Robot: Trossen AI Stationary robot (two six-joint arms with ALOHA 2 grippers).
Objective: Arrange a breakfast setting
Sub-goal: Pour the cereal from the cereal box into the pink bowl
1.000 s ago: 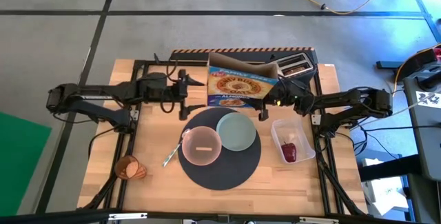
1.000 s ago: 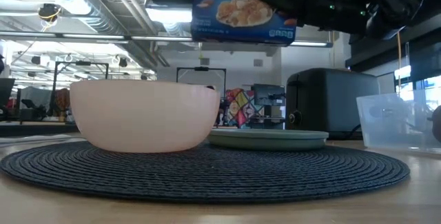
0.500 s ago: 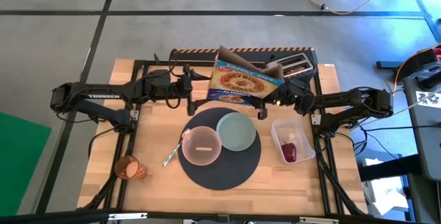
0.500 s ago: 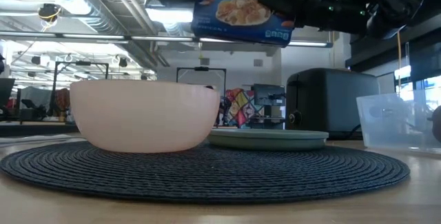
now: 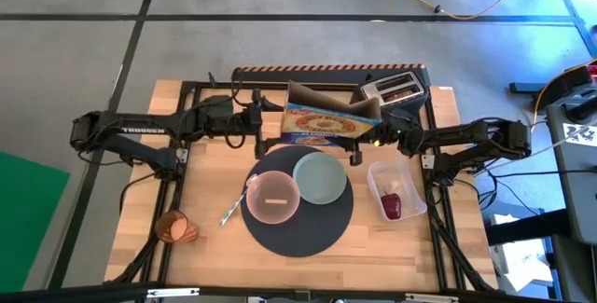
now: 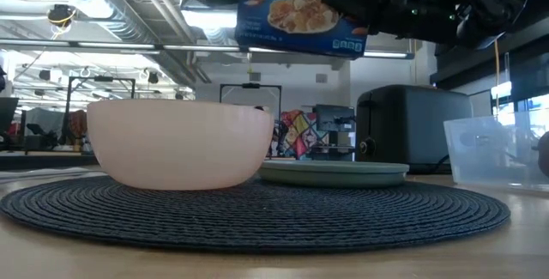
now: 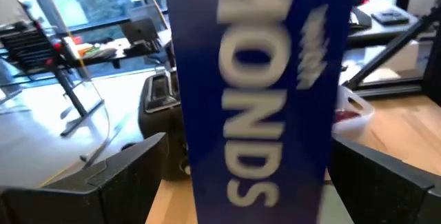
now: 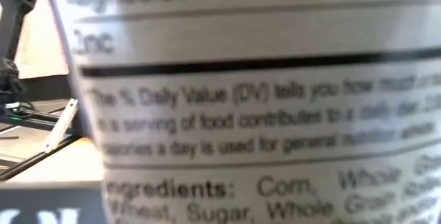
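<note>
My right claw (image 5: 371,136) is clamped on one blue cereal box (image 5: 322,122), held in the air over the far middle of the table. My left claw (image 5: 262,130) stands with fingers wide apart at the box's left end, not gripping it. Just near of the box lies one round dark mat (image 5: 300,212), carrying one pink bowl (image 5: 271,198) and, touching it on the right, one green plate (image 5: 321,178). One spoon (image 5: 237,204) lies at the mat's left edge. One amber cup (image 5: 174,227) lies at near left. One clear tub (image 5: 398,187) at right holds one red fruit (image 5: 391,205). One black toaster (image 5: 395,87) stands at far right.
</note>
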